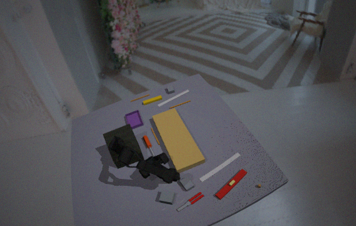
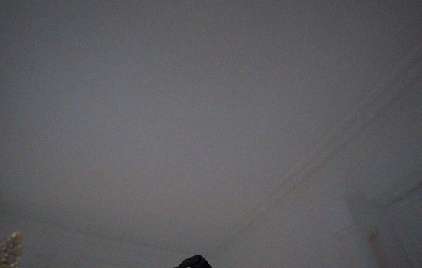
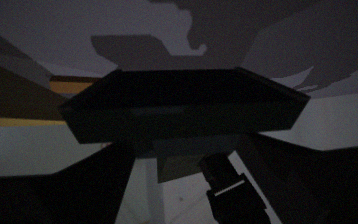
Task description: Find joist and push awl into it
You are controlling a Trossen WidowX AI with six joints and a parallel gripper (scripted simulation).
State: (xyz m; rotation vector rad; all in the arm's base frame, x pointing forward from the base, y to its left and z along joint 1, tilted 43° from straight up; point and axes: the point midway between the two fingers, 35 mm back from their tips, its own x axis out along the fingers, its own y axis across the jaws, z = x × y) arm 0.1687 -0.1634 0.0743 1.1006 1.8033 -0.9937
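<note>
My gripper (image 1: pixel 173 177) (image 3: pixel 184 133) is low over the table, just off the near left corner of the tan floor panel (image 1: pixel 178 139). It is shut wide on a broad dark box, the stud finder (image 3: pixel 180 100), which fills the middle of the wrist view. In the top view the box merges with the black arm. The awl (image 1: pixel 147 142), with an orange handle, lies on the table left of the panel. The purple tray (image 1: pixel 134 119) stands behind it, with nothing in it. The exterior view shows only a bare wall and the arm's top (image 2: pixel 193 262).
Two grey blocks (image 1: pixel 186 184) (image 1: pixel 166 197) lie close in front of the gripper. Red-handled pliers (image 1: pixel 191 199), a red level (image 1: pixel 231 184) and a white ruler (image 1: pixel 220 167) lie near the front edge. A yellow bar (image 1: pixel 152 100), pencils and another ruler lie behind the panel.
</note>
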